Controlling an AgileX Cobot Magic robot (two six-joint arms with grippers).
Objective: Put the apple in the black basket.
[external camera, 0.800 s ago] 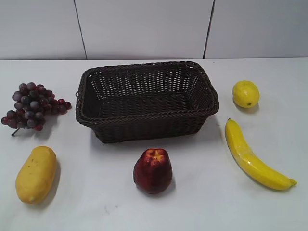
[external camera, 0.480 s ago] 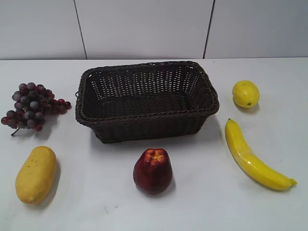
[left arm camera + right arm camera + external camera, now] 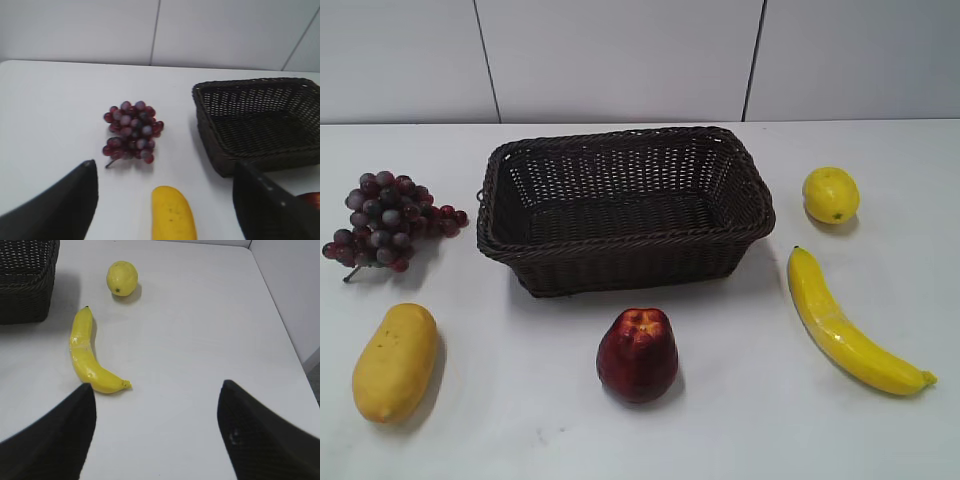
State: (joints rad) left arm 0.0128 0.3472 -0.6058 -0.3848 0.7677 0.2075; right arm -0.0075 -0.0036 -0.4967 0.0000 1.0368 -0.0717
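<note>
The dark red apple (image 3: 637, 355) stands on the white table in front of the black basket (image 3: 623, 245), a little apart from it. A sliver of the apple (image 3: 313, 198) shows at the right edge of the left wrist view, behind the right finger. The basket is empty and also shows in the left wrist view (image 3: 220, 150) and the right wrist view (image 3: 27, 300). My left gripper (image 3: 164, 167) is open and empty above the mango. My right gripper (image 3: 155, 387) is open and empty above bare table. Neither gripper shows in the exterior view.
A purple-red grape bunch (image 3: 388, 220) lies left of the basket, a yellow mango (image 3: 395, 362) at front left. A lemon (image 3: 830, 195) and a banana (image 3: 850, 330) lie to the right. The table's right edge (image 3: 280, 315) runs near the right gripper.
</note>
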